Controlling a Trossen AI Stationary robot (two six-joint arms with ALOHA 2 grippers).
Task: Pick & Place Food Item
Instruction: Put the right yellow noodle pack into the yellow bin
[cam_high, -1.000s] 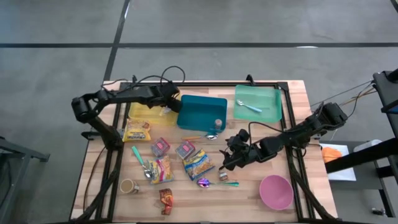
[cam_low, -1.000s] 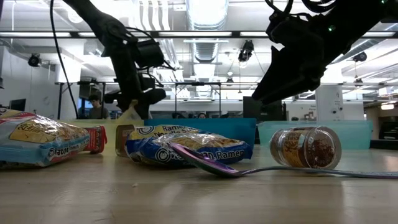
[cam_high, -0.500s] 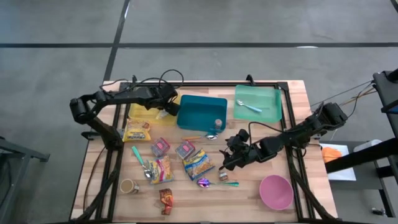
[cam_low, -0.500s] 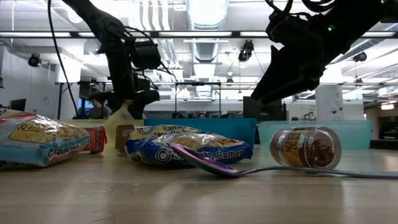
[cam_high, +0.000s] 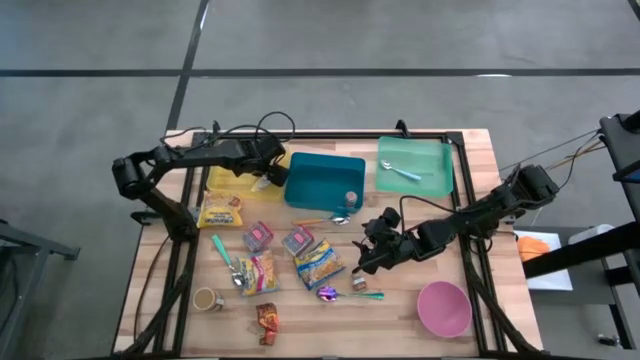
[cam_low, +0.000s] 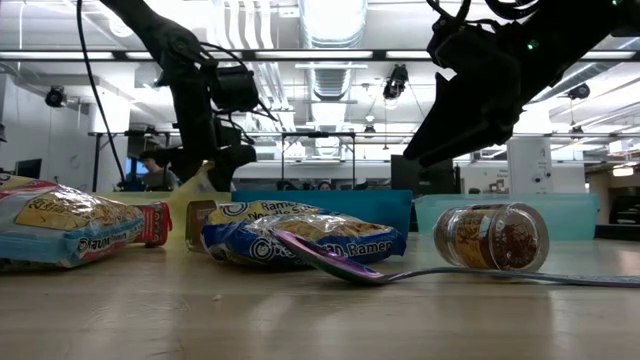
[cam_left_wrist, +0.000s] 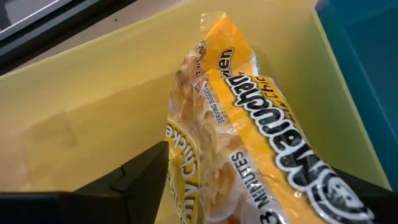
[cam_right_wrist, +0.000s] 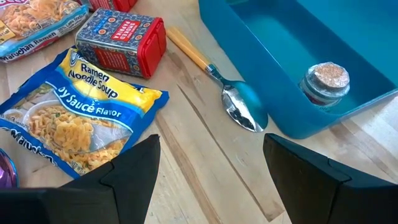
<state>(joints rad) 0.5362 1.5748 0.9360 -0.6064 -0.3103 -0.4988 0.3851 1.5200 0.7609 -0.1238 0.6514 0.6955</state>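
Note:
A yellow ramen packet (cam_left_wrist: 249, 130) lies slanted in the yellow tray (cam_left_wrist: 93, 106) at the table's far left, seen also in the high view as the tray (cam_high: 225, 182). My left gripper (cam_left_wrist: 255, 186) hangs over it, pointing steeply down. It is open, one finger on either side of the packet's near end. My right gripper (cam_right_wrist: 208, 171) hovers open over the table's middle (cam_high: 372, 250) with nothing between its fingers. A soy sauce ramen packet (cam_right_wrist: 74, 118) and a red tin (cam_right_wrist: 121, 37) lie below it. My left gripper stands open around the ramen packet's lower end (cam_left_wrist: 205, 186), coming from above. The packet rests on the tray floor and leans toward the tray wall. Whether either finger still touches the wrapper, I cannot tell.
A blue bin (cam_high: 325, 180) holding a jar (cam_right_wrist: 324, 82) stands next to the yellow tray. A green tray (cam_high: 415, 165) with a spoon is at the far right and a pink bowl (cam_high: 444, 307) at the near right. Ramen packets, tins, spoons and a cup (cam_high: 207, 298) are scattered mid-table.
My left gripper has opened over the yellow tray and let go of the ramen packet, which now lies in the tray. The gripper has stayed over the same spot.

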